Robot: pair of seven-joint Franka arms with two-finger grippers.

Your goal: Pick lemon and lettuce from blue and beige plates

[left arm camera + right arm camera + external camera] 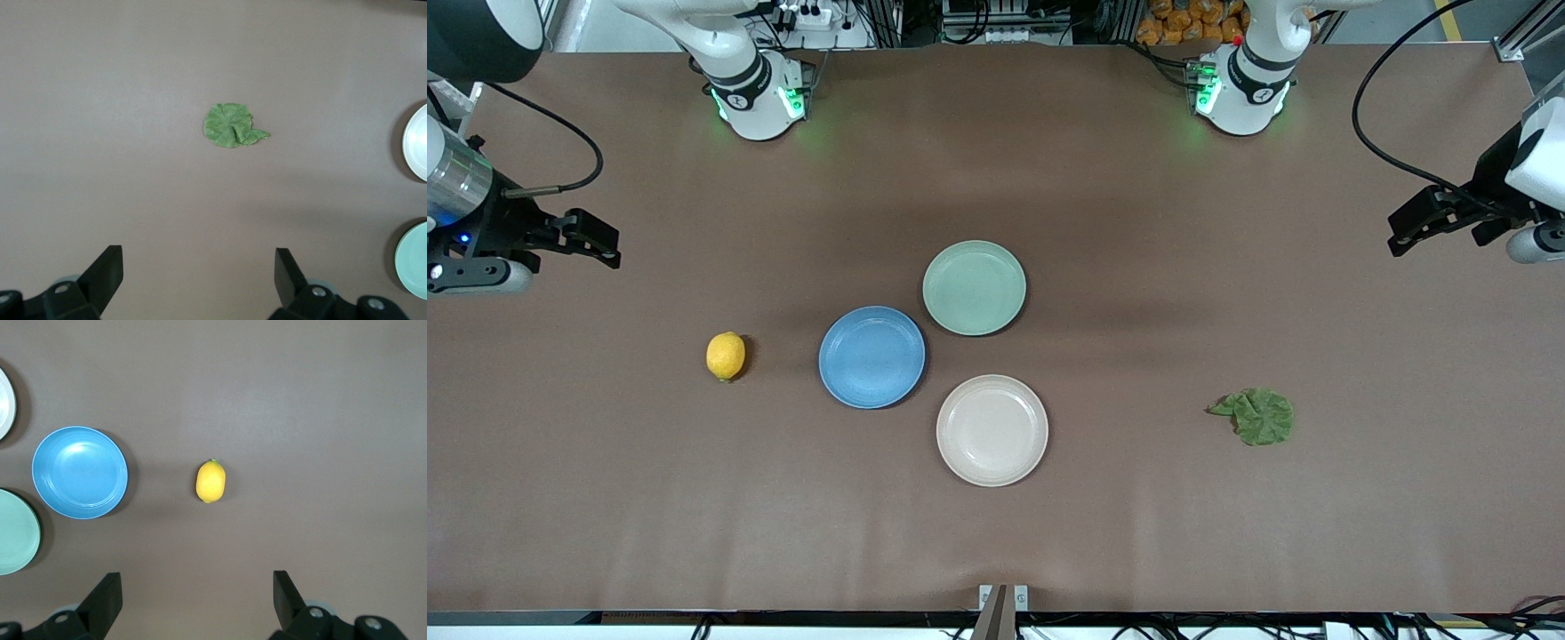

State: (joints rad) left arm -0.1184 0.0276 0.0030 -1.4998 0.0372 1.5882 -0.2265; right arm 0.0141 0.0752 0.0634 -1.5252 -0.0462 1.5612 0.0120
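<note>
Three plates sit bare mid-table, blue plate (871, 357) touching beige plate (991, 430), I think; mint plate (974, 287) alongside; lemon (726, 356) on the table toward my right arm's end, lettuce (1256, 415) toward my left arm's; my left gripper (199, 275) and right gripper (197, 597) hang wide open over bare table, nothing blocking.

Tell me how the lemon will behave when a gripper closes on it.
The lemon is rounded and smooth-skinned, so it may slip from the fingers or roll on the bare table. It looks firm, likely keeping its shape.
</note>
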